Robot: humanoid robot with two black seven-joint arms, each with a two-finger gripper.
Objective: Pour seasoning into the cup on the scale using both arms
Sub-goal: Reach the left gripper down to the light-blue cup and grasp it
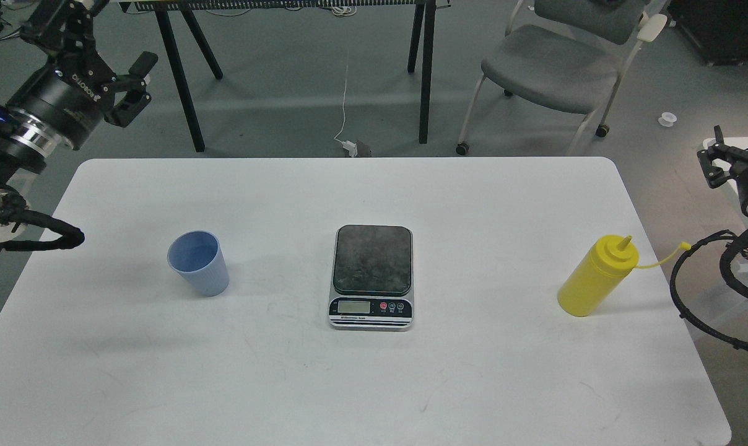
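Note:
The light blue ribbed cup (199, 262) stands upright on the white table (361, 384), left of centre. The scale (372, 276) sits in the middle, its dark plate bare and its display facing me. The yellow squeeze bottle (597, 275) stands at the right, with its small cap (684, 246) hanging out to the right on the tether. My left gripper (119, 38) is open and empty, high beyond the table's far left corner, well away from the cup. My right gripper (728, 162) is off the table's right edge, above and right of the bottle. It is partly cut off by the view's edge.
A grey chair (560, 65) and black trestle legs (425, 74) stand on the floor behind the table. Black cable loops hang from my right arm (690, 310) beside the bottle and from my left arm (46, 238) at the left table edge.

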